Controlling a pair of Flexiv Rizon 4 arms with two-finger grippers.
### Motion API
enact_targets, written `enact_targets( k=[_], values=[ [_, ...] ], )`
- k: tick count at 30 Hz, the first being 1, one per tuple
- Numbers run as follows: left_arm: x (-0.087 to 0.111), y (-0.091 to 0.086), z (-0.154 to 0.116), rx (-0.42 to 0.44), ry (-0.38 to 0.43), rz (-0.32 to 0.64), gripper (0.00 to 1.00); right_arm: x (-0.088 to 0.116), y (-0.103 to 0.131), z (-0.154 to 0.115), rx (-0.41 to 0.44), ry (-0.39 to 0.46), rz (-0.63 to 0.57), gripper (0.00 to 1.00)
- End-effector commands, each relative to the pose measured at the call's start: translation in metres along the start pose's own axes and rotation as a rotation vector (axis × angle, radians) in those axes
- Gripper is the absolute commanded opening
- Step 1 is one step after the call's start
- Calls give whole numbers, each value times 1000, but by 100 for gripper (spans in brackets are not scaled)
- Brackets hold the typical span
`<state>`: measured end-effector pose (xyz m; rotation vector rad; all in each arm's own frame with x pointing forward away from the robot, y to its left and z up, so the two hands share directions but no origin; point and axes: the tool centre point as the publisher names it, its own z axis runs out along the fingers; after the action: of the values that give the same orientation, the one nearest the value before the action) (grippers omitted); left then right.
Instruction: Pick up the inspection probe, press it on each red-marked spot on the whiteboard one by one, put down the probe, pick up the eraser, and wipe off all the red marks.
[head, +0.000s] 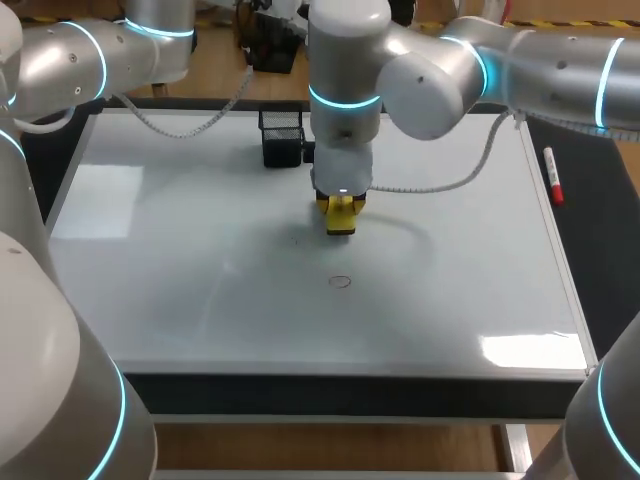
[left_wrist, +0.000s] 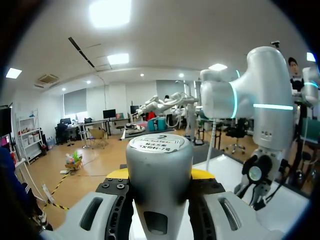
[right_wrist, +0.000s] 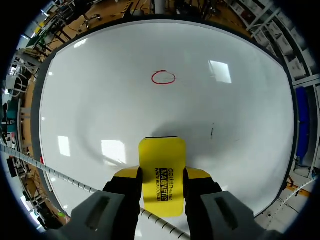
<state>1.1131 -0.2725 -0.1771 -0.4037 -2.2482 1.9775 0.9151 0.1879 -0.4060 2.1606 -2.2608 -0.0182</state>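
Observation:
My right gripper (head: 340, 216) is shut on a yellow eraser (head: 341, 214), held a little above the whiteboard (head: 200, 300) near its middle. In the right wrist view the eraser (right_wrist: 161, 170) sits between both fingers of the gripper (right_wrist: 161, 181), its front edge above the board. One red circle mark (head: 340, 281) (right_wrist: 163, 77) lies ahead of the eraser, apart from it. My left gripper (left_wrist: 160, 176) is shut on the grey cylindrical probe (left_wrist: 159, 170) and points out over the table's edge. It does not show in the head view; only the left arm (head: 70, 60) does.
A black mesh holder (head: 282, 137) stands at the board's far edge, just left of my right arm (head: 345, 100). A red marker (head: 552, 175) lies on the dark strip right of the board. A thin dark stroke (right_wrist: 212, 131) is on the board beside the eraser.

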Motion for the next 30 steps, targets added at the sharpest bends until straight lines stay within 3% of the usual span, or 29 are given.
enact_targets(
  k=[1, 14, 30],
  values=[
    [-1, -1, 0, 0, 3, -1, 0, -3, -3, 5, -13, 8, -3, 0],
    [-1, -1, 0, 0, 3, -1, 0, 6, -2, 18, -49, 18, 1, 0],
    [-1, -1, 0, 0, 3, -1, 0, 51, -2, 23, -60, 24, 112, 0]
  ],
)
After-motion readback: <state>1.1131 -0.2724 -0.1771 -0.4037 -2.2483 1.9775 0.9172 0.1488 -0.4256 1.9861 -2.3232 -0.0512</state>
